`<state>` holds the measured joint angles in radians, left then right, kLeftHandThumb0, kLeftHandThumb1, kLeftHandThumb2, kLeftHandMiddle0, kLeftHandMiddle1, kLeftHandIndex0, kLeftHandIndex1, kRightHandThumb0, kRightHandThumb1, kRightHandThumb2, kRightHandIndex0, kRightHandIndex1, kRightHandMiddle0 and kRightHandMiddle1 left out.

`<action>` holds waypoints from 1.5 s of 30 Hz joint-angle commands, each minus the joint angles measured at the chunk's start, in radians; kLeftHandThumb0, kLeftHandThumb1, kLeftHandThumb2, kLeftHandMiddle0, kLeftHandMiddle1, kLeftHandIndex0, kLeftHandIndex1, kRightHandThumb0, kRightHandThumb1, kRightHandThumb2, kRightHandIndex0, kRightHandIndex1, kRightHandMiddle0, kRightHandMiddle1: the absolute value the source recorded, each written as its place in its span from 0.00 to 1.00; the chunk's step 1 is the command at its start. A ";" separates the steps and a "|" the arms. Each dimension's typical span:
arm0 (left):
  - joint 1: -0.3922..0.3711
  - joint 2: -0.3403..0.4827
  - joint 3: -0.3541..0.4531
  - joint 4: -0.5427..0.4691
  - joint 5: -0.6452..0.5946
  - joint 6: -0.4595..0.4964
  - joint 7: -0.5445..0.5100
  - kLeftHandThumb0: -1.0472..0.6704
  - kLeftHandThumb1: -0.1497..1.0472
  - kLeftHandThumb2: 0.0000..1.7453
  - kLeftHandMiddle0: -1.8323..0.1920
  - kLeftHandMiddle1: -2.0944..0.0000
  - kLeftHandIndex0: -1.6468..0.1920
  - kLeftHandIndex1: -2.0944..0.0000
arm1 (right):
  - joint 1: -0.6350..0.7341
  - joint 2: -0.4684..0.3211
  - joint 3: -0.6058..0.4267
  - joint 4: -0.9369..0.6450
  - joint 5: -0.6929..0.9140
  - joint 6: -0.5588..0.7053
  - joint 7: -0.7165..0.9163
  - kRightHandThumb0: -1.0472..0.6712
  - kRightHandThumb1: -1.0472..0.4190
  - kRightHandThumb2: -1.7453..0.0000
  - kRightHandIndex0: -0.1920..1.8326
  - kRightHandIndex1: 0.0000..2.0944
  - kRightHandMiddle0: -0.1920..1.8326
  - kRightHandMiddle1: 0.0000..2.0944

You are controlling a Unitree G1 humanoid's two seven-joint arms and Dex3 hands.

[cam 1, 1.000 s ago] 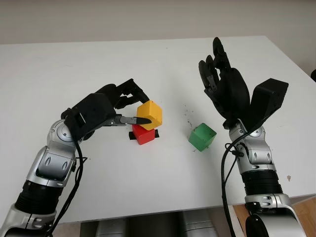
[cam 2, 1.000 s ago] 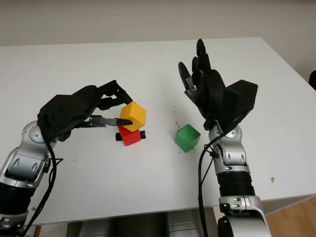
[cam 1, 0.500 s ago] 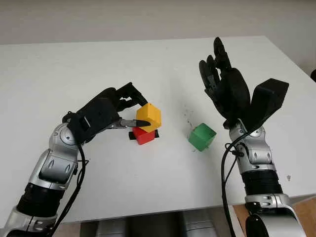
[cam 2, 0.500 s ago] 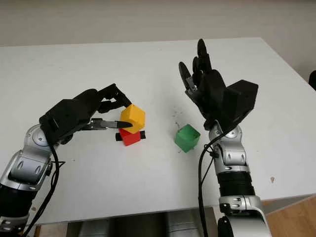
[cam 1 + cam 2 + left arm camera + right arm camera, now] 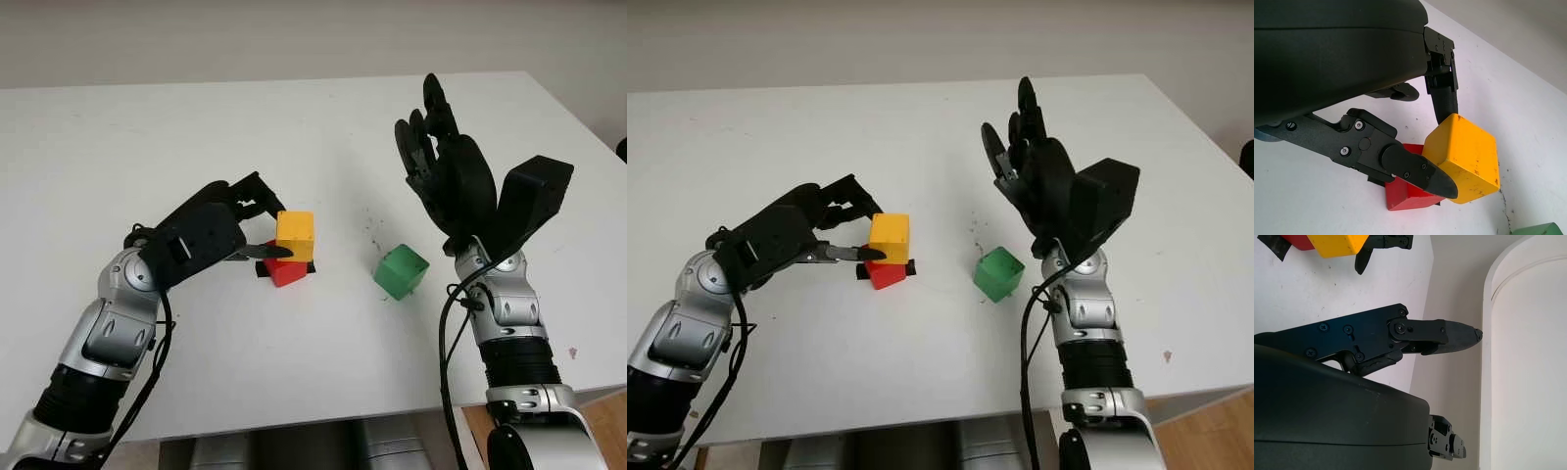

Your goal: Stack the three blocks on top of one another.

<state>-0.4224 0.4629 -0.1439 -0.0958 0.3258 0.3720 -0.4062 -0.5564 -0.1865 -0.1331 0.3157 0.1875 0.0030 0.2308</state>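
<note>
The left arm reaches in from the bottom left, elbow bent, forearm angled toward the middle of the desk (image 5: 323, 362). The left robot hand (image 5: 257, 223) pinches the yellow block (image 5: 295, 235) between its fingers (image 5: 1420, 174). The right arm stands upright, and the right robot hand (image 5: 443, 162) is raised and open.

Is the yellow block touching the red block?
Touching: in the left wrist view the yellow block sits directly on the red block, no gap.

Glossy black left hand (image 5: 211, 235) and right hand (image 5: 446, 176); silver jointed forearms; black cables; small screws.
</note>
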 commanded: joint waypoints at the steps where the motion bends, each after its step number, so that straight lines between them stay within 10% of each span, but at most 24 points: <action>1: 0.014 0.010 -0.002 -0.005 0.008 -0.004 0.006 0.38 1.00 0.07 0.70 1.00 0.72 0.22 | -0.007 -0.008 -0.005 -0.018 -0.001 0.000 0.000 0.27 0.00 0.78 0.00 0.00 0.00 0.02; 45: 0.024 0.035 0.003 -0.035 0.026 0.018 0.000 0.37 1.00 0.06 0.71 0.99 0.71 0.18 | -0.027 -0.020 -0.008 -0.001 -0.007 -0.004 0.023 0.27 0.00 0.78 0.00 0.00 0.00 0.01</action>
<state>-0.4151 0.4950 -0.1430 -0.1212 0.3532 0.3860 -0.4031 -0.5650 -0.1961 -0.1351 0.3194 0.1792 0.0031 0.2525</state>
